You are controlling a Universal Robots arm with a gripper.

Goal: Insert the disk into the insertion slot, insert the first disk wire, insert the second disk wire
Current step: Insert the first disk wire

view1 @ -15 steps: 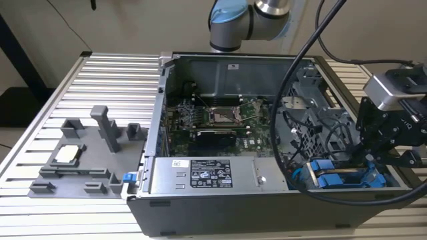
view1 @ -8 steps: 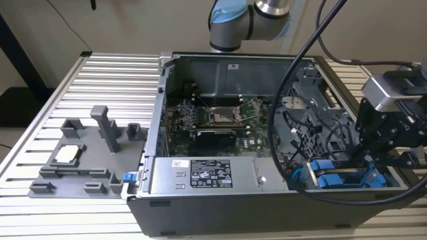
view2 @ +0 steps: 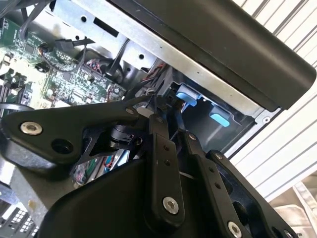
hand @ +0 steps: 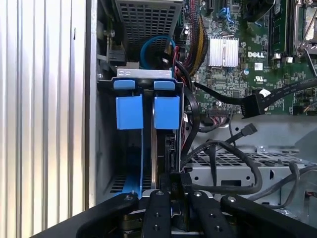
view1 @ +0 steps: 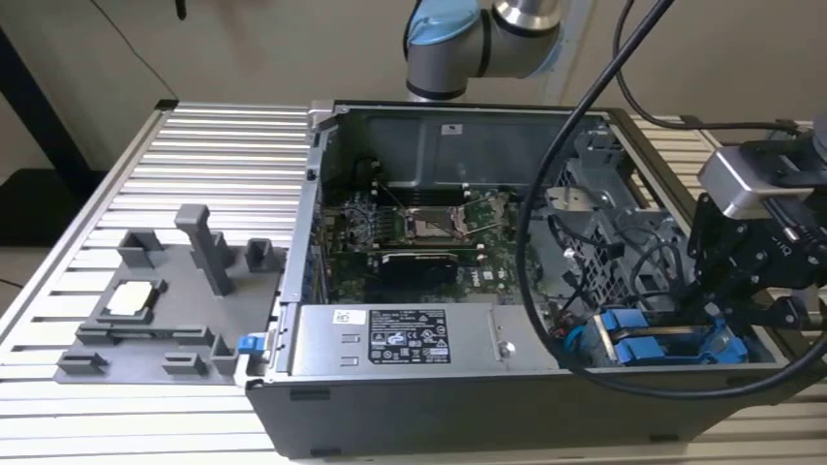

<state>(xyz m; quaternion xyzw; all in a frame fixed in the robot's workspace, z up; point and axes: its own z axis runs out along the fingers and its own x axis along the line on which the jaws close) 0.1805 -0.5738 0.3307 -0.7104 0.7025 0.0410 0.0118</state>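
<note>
The gripper (view1: 723,312) hangs at the lower right of the exterior view, reaching down into the near right corner of the open computer case (view1: 387,412). In the first wrist view its black fingers (hand: 157,198) are drawn in and clenched on the plug of a black wire at the near edge of the disk (hand: 167,148). The disk stands edge-on inside the insertion slot (hand: 105,148). Two bright blue tabs (hand: 130,111) sit side by side at the far end of that bay. The disk lies under one of them, and the neighbouring space shows a bare blue rail (hand: 141,163).

In the exterior view the slot's blue plastic (view1: 659,347) shows just below the gripper, towards the exterior view's right of the grey power-supply box (view1: 401,339).

Beside the bay, two black wires lie loose over the case floor. One ends in a small plug (hand: 248,130) and the other in a wider connector (hand: 255,103); neither touches the disk. The green motherboard (hand: 237,59) lies beyond them.

The case rests on a slatted table (view1: 207,155), with a grey fixture tray (view1: 155,310) at the exterior view's left.
</note>
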